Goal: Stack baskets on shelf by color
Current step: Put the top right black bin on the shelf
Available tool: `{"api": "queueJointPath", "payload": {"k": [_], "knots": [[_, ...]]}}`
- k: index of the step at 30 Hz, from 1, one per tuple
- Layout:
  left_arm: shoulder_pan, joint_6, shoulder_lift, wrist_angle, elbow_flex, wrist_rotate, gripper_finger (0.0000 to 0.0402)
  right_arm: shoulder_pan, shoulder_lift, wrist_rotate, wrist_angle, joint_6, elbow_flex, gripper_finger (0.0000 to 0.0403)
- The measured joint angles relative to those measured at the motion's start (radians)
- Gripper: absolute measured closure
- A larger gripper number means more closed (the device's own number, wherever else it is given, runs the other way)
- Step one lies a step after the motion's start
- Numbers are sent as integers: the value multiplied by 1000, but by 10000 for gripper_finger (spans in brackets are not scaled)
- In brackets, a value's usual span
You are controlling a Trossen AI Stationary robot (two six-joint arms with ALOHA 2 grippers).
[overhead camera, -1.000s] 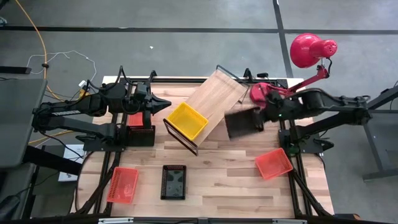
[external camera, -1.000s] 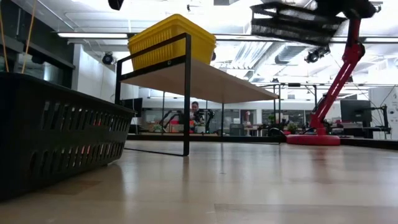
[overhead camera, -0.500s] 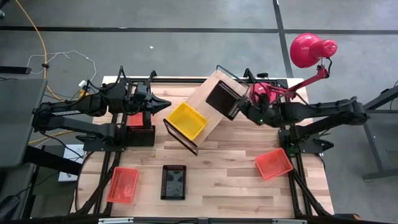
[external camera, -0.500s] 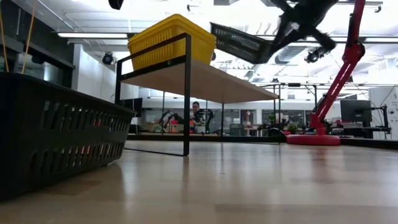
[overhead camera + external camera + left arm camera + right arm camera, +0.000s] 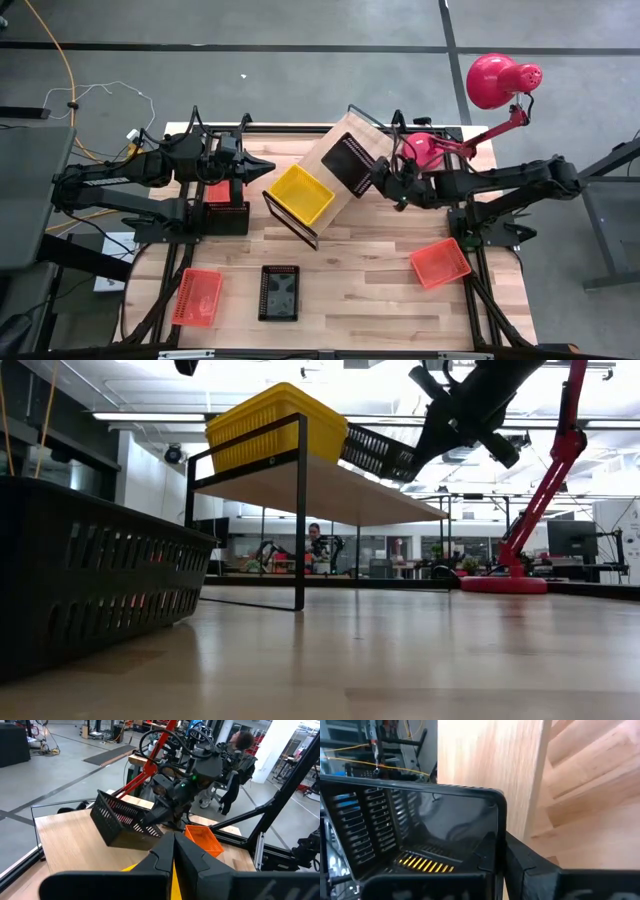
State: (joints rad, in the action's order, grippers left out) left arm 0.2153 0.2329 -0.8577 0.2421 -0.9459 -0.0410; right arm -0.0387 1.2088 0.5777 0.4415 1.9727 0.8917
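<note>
At least six mesh baskets in view. Yellow perforated plastic basket (image 5: 299, 193) seated on the near end of the long light-wood shelf board on its thin black wire frame (image 5: 345, 133). Black rectangular mesh basket (image 5: 349, 163) held tilted over the middle of that board, clamped at its rim by the right end effector (image 5: 385, 178), fingers closed on the basket wall. From the low view, one corner dipped toward the board, close above it; contact not resolvable. Just beside the yellow basket, toward the far end of the board.

Second black mesh basket (image 5: 279, 292) lying on the wooden surface (image 5: 350, 270), near the front edge. Orange mesh basket (image 5: 197, 297) left of it; another orange mesh basket (image 5: 440, 262) at right, close to the right arm's base. Red desk lamp (image 5: 491, 80) at the far right corner.

Left end effector (image 5: 268, 167) parked near the shelf's left side, fingers pressed together, empty.

Key relation: held basket's long axis roughly across the board, open side tipped toward the right wrist, bare board directly beneath. Probable next need: level the basket and lower it. Right arm clearly the nearer one.
</note>
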Motion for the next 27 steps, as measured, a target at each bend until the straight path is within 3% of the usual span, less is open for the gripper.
{"api": "queueJointPath", "payload": {"k": [6,14,27], "knots": [[0,3,0,0,0,0,401,0,8,-65,-2,40,0,383],[0,3,0,-1,0,0,401,0,16,-55,-14,44,0,363],[0,3,0,-1,0,0,401,0,16,-58,-118,-105,10,274]]}}
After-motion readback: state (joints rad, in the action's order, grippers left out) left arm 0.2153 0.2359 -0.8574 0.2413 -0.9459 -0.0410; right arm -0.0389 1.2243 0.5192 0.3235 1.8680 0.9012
